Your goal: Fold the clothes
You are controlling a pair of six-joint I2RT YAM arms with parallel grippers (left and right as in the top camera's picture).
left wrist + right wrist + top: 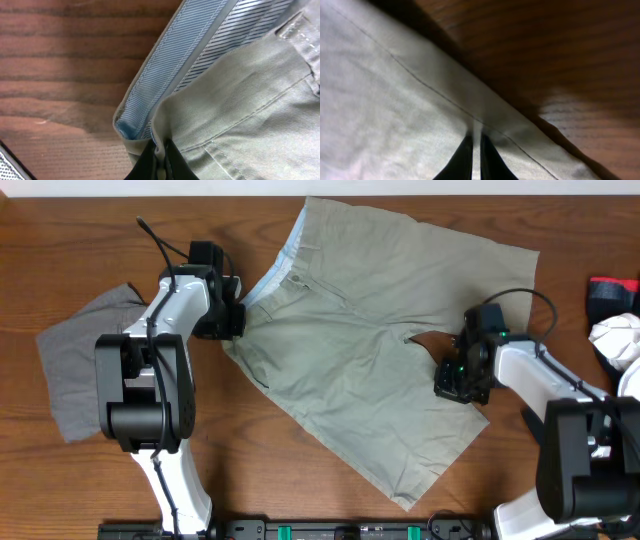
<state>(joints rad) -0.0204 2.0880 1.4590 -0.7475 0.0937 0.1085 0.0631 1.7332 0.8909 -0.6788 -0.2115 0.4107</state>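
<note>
Now both grippers are pinching edges of the large light khaki-beige cotton shorts (380, 350), which are lying spread mid-table toward the far edge.
The left gripper (236, 320) is clamping the blue-lined waistband edge, and the right gripper (452, 385) is clamping a leg's inner edge. The smaller dark grey shorts (80, 370) are lying by the left edge, and bare wooden table (60, 240) is showing at the far-left corner.

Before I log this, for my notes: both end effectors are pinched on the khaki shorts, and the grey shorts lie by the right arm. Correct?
No: the overhead view shows the grey shorts by the left arm. The left end effector and right end effector do pinch the khaki shorts.
</note>
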